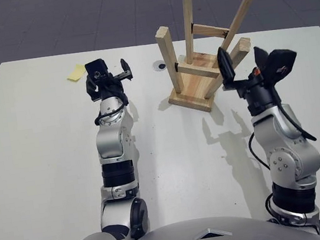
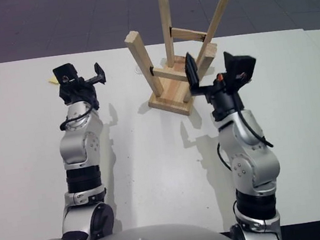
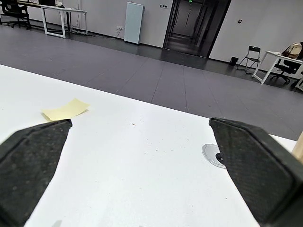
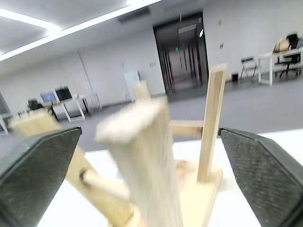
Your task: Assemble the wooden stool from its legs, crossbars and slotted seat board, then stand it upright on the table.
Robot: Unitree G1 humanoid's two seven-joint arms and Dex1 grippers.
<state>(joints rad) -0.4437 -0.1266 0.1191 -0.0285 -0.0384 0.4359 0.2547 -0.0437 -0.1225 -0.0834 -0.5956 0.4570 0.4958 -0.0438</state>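
Stool point(image 1: 203, 69) sat inverted on the bench point(image 1: 32, 144), seat board point(image 1: 195, 94) flat down, four legs up, crossbars apparently seated between them. Assembly judged essentially complete; step in hand was the flip to upright.

Right pincer point(image 1: 246, 66) spread, just beside the nearest leg point(image 1: 229, 62), not gripping. Left pincer point(image 1: 111, 69) spread, holding nothing, well apart from the stool, near a yellow note point(image 1: 76, 72).

Next move probably calls for pinching a leg or crossbar, then turning the stool over.
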